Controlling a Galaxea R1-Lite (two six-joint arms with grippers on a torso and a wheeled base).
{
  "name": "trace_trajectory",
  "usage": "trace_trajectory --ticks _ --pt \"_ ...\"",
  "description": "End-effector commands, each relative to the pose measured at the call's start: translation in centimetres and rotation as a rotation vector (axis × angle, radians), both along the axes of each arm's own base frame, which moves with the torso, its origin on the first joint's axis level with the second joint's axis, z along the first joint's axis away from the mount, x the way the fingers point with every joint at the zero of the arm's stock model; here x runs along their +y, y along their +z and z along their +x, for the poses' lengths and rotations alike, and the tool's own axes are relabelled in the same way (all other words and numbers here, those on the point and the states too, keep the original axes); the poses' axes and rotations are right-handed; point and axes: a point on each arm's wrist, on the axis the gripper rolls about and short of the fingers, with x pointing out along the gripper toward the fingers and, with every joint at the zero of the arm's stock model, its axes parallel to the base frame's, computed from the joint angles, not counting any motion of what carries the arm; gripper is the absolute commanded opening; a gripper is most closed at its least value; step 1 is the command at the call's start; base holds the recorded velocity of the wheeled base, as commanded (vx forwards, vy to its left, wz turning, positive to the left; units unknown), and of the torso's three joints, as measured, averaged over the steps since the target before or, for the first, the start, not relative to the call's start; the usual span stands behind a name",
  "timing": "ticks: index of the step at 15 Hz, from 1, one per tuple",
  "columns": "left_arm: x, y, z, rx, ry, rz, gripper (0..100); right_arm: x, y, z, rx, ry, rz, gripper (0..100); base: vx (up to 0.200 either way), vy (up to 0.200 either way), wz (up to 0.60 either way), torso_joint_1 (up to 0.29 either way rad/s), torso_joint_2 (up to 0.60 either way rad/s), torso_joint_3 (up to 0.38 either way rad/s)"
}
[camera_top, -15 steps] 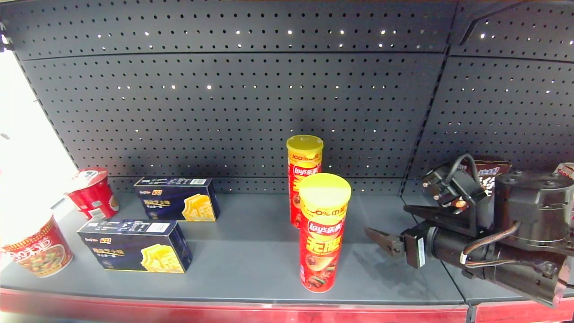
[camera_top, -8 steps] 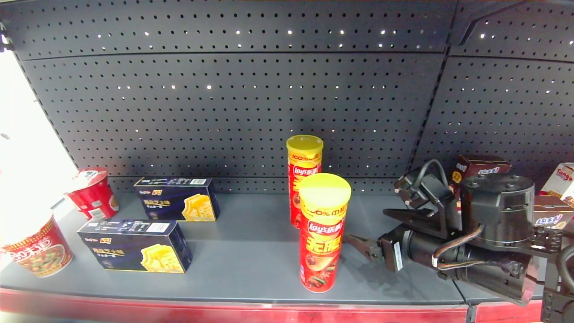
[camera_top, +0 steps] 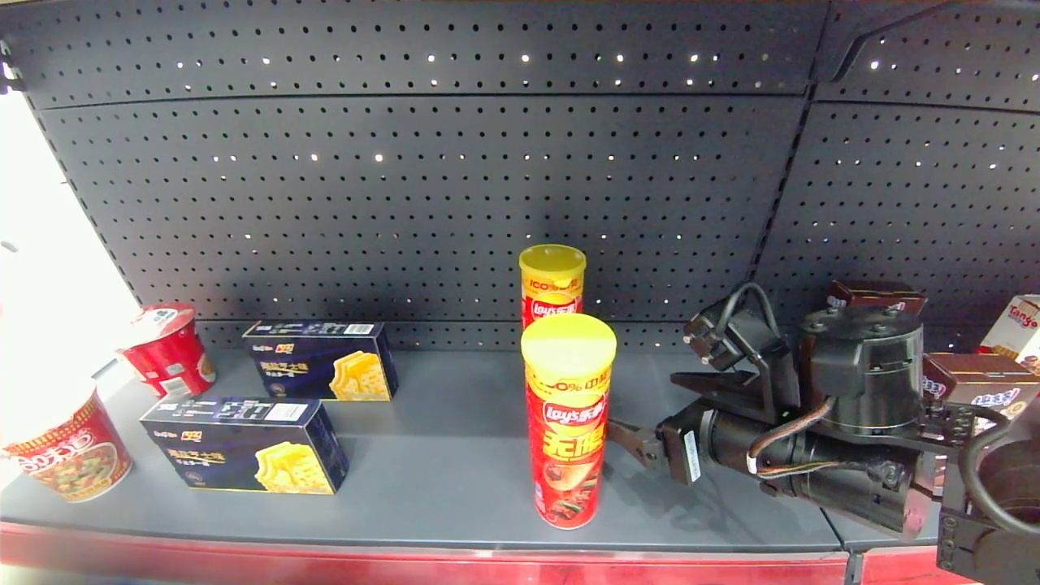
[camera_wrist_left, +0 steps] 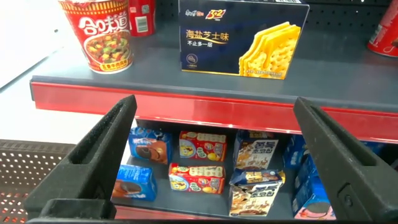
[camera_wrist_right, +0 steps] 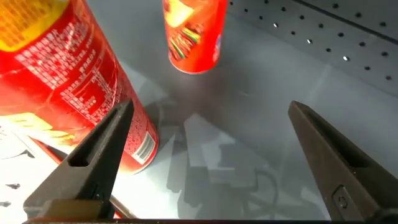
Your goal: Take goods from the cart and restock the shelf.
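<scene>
My right pincer (camera_top: 643, 400) is spread wide and holds nothing. One finger sits just beside the front chip can (camera_top: 567, 422), lower centre of the head view; I cannot tell if it touches. The can stands upright on the shelf (camera_top: 455, 479), near the front lip and in line with the rear can (camera_top: 552, 284). It is tall and narrow, so I judge it tips easily. Any move should run straight and low, never swiping its side. The blue cracker boxes (camera_top: 248, 443) and noodle cups (camera_top: 65, 451) at left are close together. Brown boxes (camera_top: 975, 378) crowd my arm at right. My left pincer (camera_wrist_left: 214, 102) hangs wide open and empty before the shelf edge.
</scene>
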Motion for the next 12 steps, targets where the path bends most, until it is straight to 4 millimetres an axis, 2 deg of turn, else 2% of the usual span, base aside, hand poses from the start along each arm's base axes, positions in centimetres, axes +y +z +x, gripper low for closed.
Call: trace_trajectory --ticks 1,7,12 --pt "0.0 0.0 0.0 0.0 0.0 0.0 100 0.3 -0.2 0.2 0.004 0.005 -0.005 100 0.0 0.0 0.0 0.0 0.0 0.0" --pt "0.0 0.0 0.0 -0.001 -0.001 -0.002 100 -0.6 -0.9 -0.7 0.025 -0.006 -0.025 100 0.0 0.0 0.0 0.0 0.0 0.0" --pt "0.0 0.0 0.0 -0.001 -0.001 -0.002 100 -0.3 -0.9 -1.5 0.027 0.026 -0.025 100 0.0 0.0 0.0 0.0 0.0 0.0"
